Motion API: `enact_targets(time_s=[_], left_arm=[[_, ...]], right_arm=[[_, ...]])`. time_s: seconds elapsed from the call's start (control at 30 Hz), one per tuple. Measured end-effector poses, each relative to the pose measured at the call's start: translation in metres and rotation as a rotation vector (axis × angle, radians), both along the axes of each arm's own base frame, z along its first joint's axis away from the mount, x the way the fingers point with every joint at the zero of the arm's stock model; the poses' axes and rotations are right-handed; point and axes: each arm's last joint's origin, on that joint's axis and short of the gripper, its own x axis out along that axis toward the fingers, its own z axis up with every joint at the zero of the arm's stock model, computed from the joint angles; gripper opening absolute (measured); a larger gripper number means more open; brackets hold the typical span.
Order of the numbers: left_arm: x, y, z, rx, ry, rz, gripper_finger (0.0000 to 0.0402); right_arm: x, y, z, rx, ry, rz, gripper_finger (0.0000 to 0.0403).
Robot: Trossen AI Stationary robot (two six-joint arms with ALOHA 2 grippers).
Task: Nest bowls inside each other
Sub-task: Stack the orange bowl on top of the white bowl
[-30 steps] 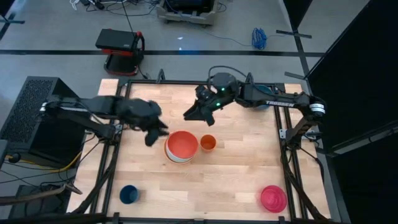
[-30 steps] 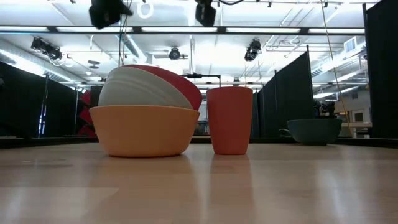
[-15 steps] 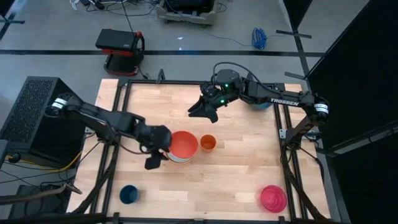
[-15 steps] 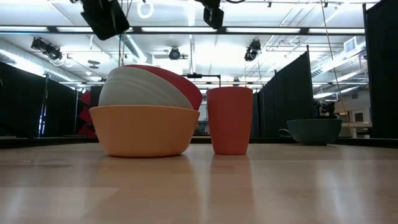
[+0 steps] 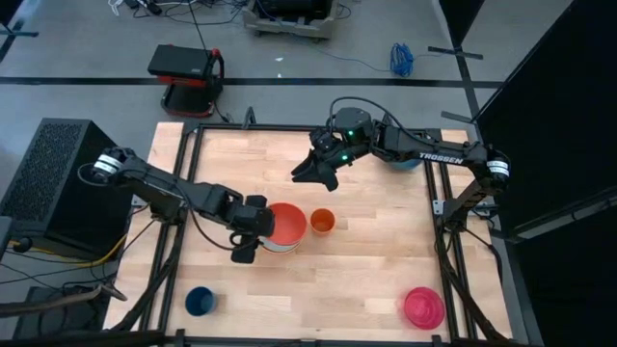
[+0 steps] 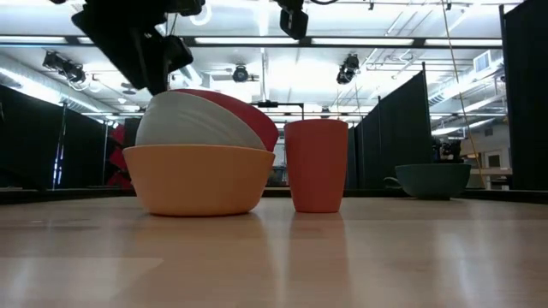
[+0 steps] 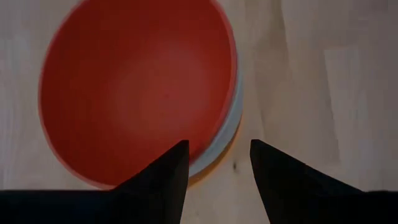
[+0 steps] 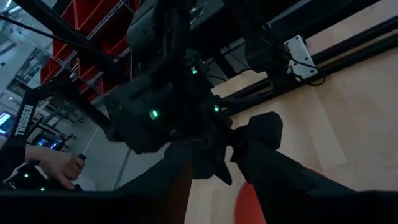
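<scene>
We see the left gripper [image 5: 245,253] part-open and empty beside the red-orange bowl [image 5: 284,223] stacked mid-worktop [image 5: 366,280]; the right gripper [image 5: 307,173] hovers part-open, empty, farther back.

Orange cup [image 5: 323,222] just beside stacked bowls [image 5: 282,226], other dishes elsewhere on the table

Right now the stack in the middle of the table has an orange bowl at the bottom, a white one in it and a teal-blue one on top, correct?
Not quite: the top bowl is red-orange, not teal-blue. The low view shows it over the white bowl, inside the orange bowl; the high view agrees.
</scene>
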Motion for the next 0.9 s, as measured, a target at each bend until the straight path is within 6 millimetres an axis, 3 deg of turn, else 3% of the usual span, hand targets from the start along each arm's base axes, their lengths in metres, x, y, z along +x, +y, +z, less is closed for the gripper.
enact_targets(time_s=[0.67,0.77,0.9], left_arm=[[0.021,-0.005,-0.025,0.053,0.028,-0.001,0.0156],[0.023,-0.006,-0.032,0.045,0.057,0.013,0.0136],[0.025,-0.006,-0.035,0.038,0.07,0.036,0.0075]], right_arm=[[0.0,0.0,0.0,0.004,0.001,0.0,0.0153],[0.0,0.0,0.0,0.005,0.002,0.0,0.0151],[0.0,0.0,0.0,0.006,0.002,0.004,0.0142]])
